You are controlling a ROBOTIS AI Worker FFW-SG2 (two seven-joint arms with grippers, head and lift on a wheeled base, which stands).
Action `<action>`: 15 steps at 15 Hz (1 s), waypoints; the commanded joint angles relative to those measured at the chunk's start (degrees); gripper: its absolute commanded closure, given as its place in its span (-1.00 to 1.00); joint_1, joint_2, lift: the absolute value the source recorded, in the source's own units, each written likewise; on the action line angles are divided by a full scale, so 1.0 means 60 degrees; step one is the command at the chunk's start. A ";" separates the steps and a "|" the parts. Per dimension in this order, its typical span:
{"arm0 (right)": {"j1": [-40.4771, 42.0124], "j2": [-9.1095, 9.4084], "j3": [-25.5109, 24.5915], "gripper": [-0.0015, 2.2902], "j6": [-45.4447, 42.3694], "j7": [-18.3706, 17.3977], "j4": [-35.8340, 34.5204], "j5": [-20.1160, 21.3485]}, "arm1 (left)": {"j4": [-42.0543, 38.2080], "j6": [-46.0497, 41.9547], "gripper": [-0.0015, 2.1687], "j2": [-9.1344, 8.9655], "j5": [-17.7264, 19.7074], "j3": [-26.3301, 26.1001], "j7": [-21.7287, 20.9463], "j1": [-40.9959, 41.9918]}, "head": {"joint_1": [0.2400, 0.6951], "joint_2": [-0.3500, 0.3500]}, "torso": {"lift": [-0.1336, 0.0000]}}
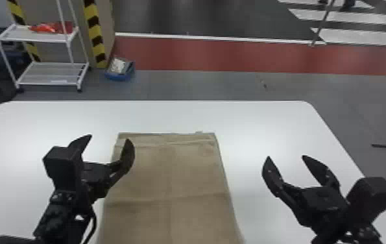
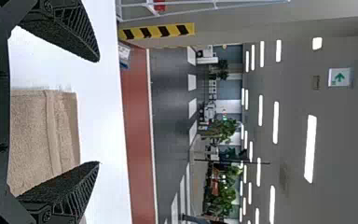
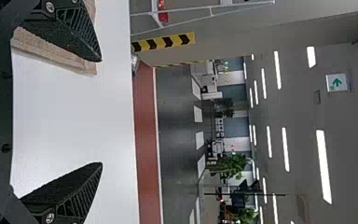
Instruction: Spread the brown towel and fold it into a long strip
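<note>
The brown towel [image 1: 169,181] lies spread flat on the white table, with creases across and down it, running past the lower edge of the head view. My left gripper [image 1: 109,138] is open over the towel's left edge, holding nothing. To the right of the towel, over bare table, my right gripper [image 1: 286,157] stands open too. In the left wrist view the towel [image 2: 42,135] shows beyond the spread fingers of the left gripper [image 2: 99,112]. In the right wrist view a corner of the towel [image 3: 51,51] lies past one finger of the right gripper [image 3: 101,112].
The white table [image 1: 260,120] has its far edge beyond the towel, with bare surface on both sides. On the floor behind stand a white shelf rack [image 1: 49,73] and a blue bin [image 1: 119,76].
</note>
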 commanded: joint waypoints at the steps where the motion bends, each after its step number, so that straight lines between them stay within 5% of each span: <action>1: -0.0240 -0.0170 0.0148 -0.92 0.0016 0.0001 0.0300 -0.0031 | 0.0874 0.0668 -0.86 -0.0020 0.0290 0.0170 -0.0258 -0.0832 | 1.00 -0.27 | -0.75; 8: -0.0885 -0.0756 0.0851 -0.92 0.0221 0.0001 0.0930 -0.0119 | 0.2383 0.1869 -0.80 -0.0020 0.0363 0.0492 -0.0727 -0.2151 | 1.00 -0.13 | -0.75; 15: -0.1163 -0.0786 0.0968 -0.92 0.0280 0.0001 0.1194 -0.0104 | 0.2617 0.2075 -0.73 -0.0137 0.0686 0.0624 -0.1342 -0.2136 | 1.00 -0.06 | -0.75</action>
